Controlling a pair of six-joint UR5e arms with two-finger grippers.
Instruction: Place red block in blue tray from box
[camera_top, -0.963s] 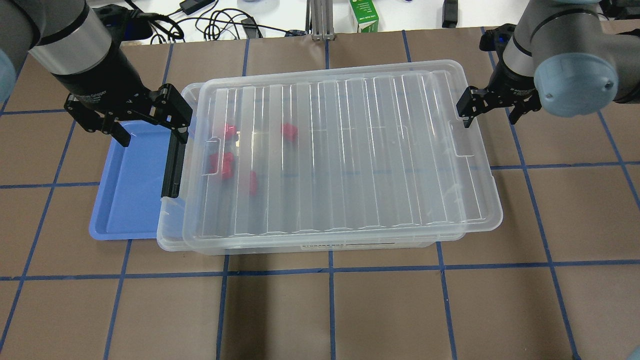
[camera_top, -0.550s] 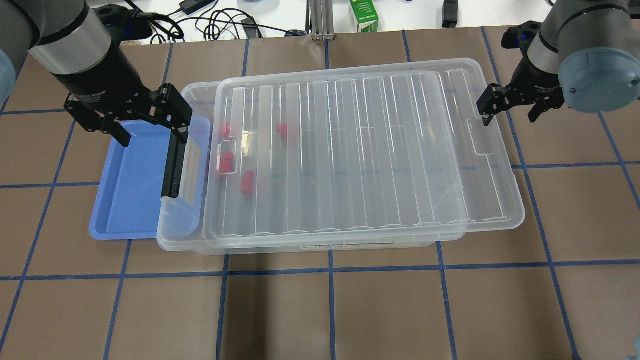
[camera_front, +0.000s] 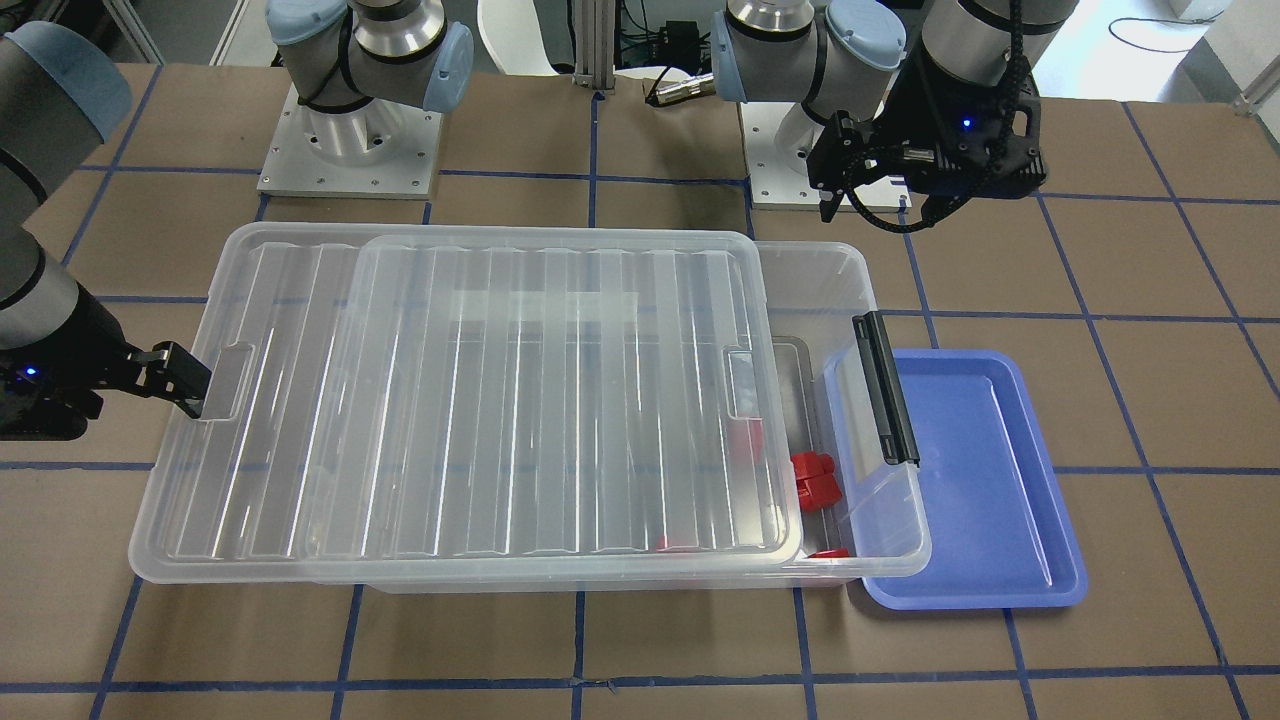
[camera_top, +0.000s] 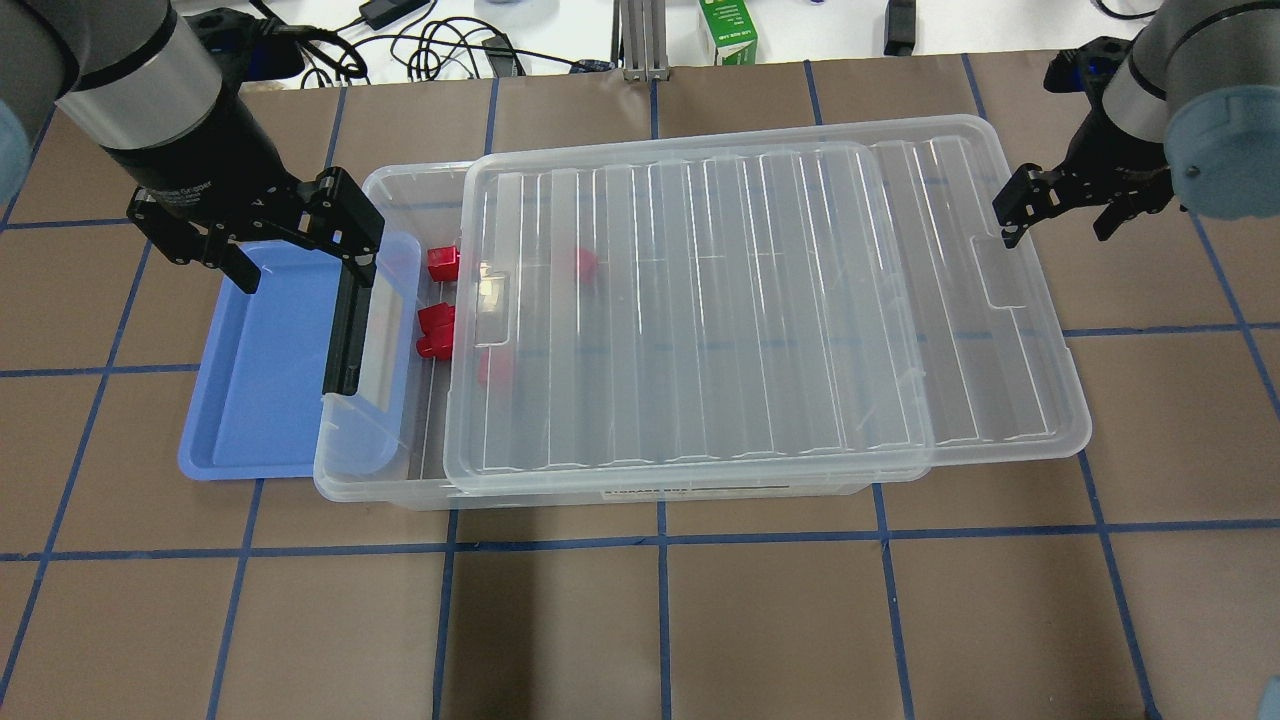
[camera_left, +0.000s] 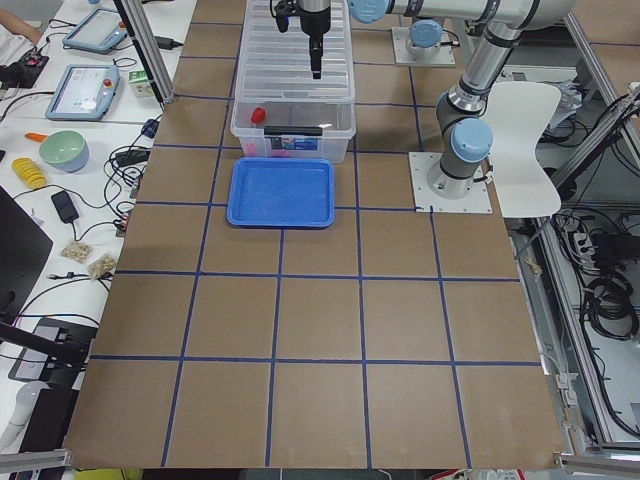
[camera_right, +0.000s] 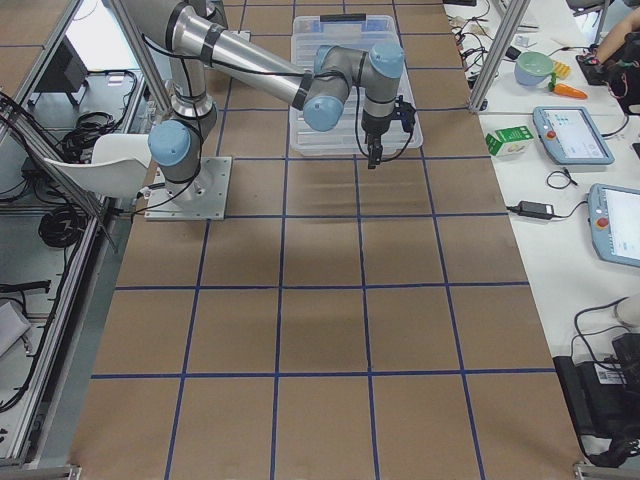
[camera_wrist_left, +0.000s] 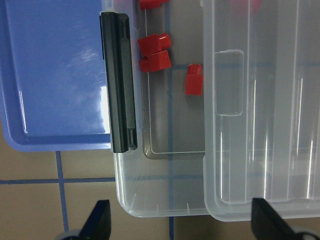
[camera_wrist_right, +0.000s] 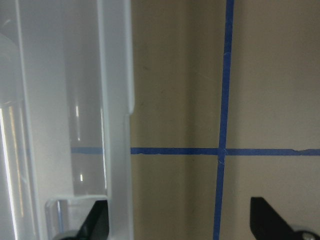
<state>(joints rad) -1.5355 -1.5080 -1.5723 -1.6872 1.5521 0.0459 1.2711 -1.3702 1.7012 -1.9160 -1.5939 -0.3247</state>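
The clear box (camera_top: 366, 478) lies across the table's middle, and its ribbed lid (camera_top: 700, 300) sits shifted to the right, leaving the left end uncovered. The small red block (camera_wrist_left: 194, 80) lies near the lid's edge and shows faintly through the lid (camera_top: 495, 370). The blue tray (camera_top: 260, 400) sits against the box's left end, partly under its rim. My left gripper (camera_top: 305, 270) is open and empty above the tray's far end and the black clip handle (camera_top: 345, 330). My right gripper (camera_top: 1058, 230) is open, with one finger at the lid's right-end notch.
A chunky red block (camera_top: 437, 330) and a low red piece (camera_top: 442, 262) lie uncovered in the box, and another red piece (camera_top: 585, 262) lies under the lid. Cables and a green carton (camera_top: 727, 30) are beyond the far edge. Brown table with blue tape grid.
The lid has slid to the right together with my right gripper, uncovering the box's left end and two red pieces. My left arm has not moved.
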